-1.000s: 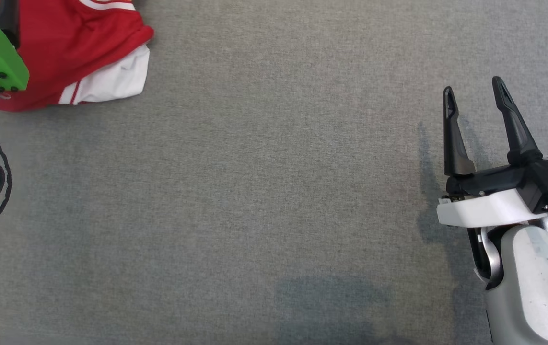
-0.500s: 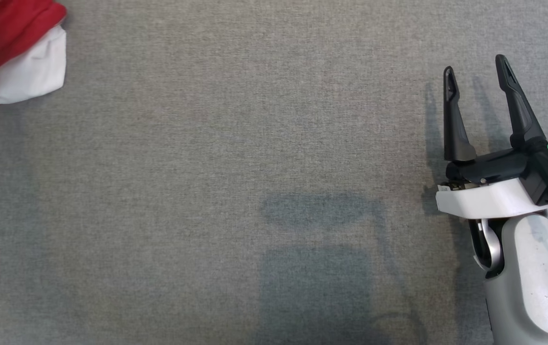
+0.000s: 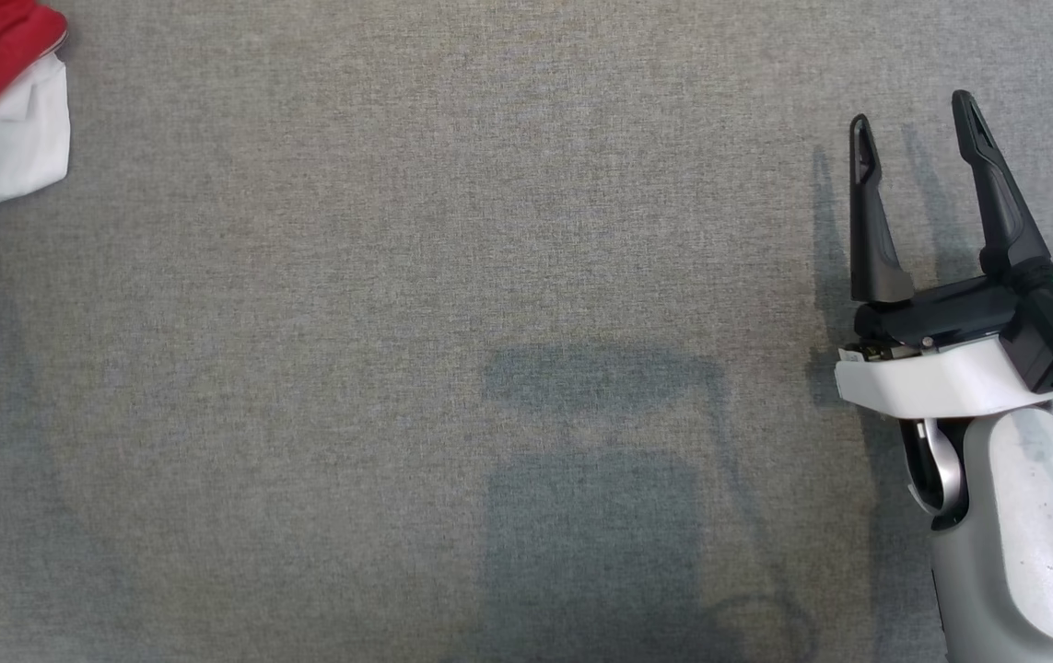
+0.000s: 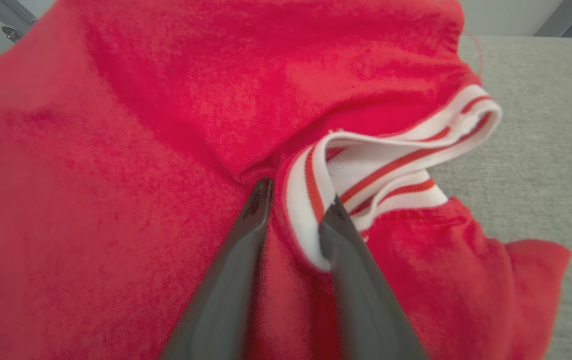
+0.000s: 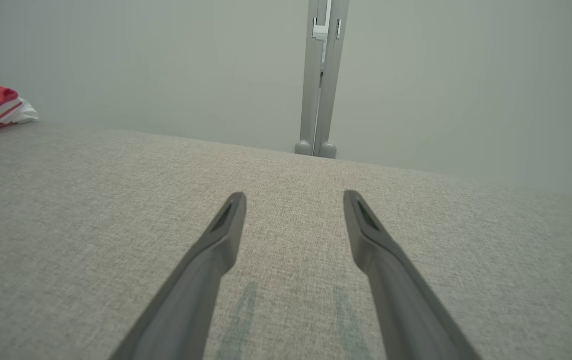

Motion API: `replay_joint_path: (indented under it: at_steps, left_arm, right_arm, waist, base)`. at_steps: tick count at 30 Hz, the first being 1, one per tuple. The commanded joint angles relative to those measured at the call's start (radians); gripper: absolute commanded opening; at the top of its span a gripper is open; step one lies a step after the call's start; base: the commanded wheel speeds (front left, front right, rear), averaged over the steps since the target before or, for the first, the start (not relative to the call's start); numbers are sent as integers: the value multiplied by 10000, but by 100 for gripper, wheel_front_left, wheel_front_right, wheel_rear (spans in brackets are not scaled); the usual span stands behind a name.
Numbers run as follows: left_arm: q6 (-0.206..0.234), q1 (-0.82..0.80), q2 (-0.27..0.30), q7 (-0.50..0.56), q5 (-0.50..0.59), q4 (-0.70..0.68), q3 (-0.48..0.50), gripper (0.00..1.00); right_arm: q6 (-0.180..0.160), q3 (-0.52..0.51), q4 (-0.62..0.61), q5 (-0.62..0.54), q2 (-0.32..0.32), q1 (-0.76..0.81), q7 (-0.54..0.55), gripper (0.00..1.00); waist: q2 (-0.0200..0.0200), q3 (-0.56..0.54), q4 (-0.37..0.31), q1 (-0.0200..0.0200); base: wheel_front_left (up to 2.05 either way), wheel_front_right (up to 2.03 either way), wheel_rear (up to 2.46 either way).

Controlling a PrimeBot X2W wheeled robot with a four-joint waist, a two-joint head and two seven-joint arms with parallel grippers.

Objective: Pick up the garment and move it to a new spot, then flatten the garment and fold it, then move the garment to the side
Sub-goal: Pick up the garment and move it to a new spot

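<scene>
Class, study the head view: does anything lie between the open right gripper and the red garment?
Nothing visible does. Plain grey surface stretches from the right gripper to the garment at the far upper left.

From the head we look straight down on the grey fabric-covered bench [image 3: 489, 230], from well above. Our left wrist camera looks along the left gripper's [image 4: 300, 192] jaws, pressed close to the red knit garment with white striped trim [image 4: 90, 175]. Our right wrist camera looks low across the bench toward a pale wall [image 5: 165, 60]. All three views share the garment, at the head view's upper-left corner.
</scene>
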Motion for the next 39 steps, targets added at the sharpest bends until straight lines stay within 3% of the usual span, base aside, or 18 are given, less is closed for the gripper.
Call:
replay_joint_path:
  at_steps: [1,9,23,39]
  left_arm:
    - [11,-135,2,-93,77,98,-39,0]
    - [-47,-243,160,-934,-36,141,30,0]
    - [-212,-245,477,-1230,-433,-604,-314,0]
    - [-234,458,168,-792,-1676,-4081,-1513,0]
  right_arm:
    - [4,-23,-38,44,-39,-73,-29,100]
    - [4,-71,74,118,-39,16,-29,100]
    - [4,-175,578,602,-39,538,-29,100]
    - [4,-674,1009,1222,-39,2016,-28,100]
  waist:
    - [103,-49,-2,-1]
    - [103,-575,158,-1]
    - [103,-2599,386,-1]
    - [103,-4912,82,-1]
  base:
    - [0,0,0]
    - [0,0,0]
    - [0,0,0]
    - [0,0,0]
